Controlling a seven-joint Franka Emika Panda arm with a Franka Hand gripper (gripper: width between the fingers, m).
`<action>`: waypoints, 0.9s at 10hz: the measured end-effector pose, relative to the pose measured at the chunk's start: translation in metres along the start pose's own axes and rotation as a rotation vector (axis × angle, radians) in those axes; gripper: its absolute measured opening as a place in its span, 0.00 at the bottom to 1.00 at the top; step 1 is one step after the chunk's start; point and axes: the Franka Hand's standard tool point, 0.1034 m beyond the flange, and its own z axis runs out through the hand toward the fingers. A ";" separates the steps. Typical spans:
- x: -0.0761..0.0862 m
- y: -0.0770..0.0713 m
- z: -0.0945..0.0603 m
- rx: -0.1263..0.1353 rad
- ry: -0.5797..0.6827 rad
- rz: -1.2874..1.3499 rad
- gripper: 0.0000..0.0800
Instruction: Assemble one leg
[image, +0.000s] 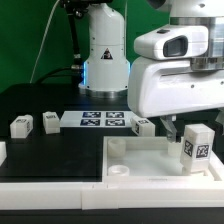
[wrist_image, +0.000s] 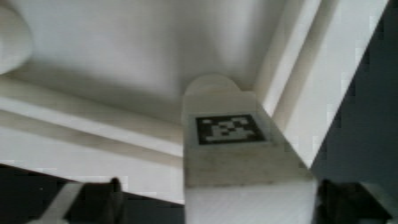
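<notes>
The white Franka arm (image: 175, 60) is reaching down over the large white square plastic tray with round corner sockets (image: 150, 162), which is lying at the front of the black table. Beyond the tray's far edge, the flat white marker board (image: 100, 121) is lying on the table. The two-finger gripper (image: 194, 128) is closing on the leg (image: 197, 148), a small white plastic block-shaped post with a black-and-white marker tag. Its jaws are not yet closed against the post's sides. In the wrist view, the leg (wrist_image: 226, 130) is projecting straight out from between the gripper's tips (wrist_image: 205, 196), with the tray's wall (wrist_image: 107, 60) behind it.

The leg is roughly upright in the tray at the exterior view's right, close to the tray's surface. Whether it is touching cannot be told. By this showing, pickup and carry are done; seating the leg in a socket is remaining. Another white tagged post (image: 143, 126) is lying just beyond the tray.
</notes>
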 end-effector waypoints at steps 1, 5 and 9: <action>0.000 0.000 0.000 0.000 0.000 0.000 0.43; 0.000 0.000 0.000 0.001 0.000 0.015 0.36; 0.002 -0.005 0.002 0.027 0.018 0.582 0.36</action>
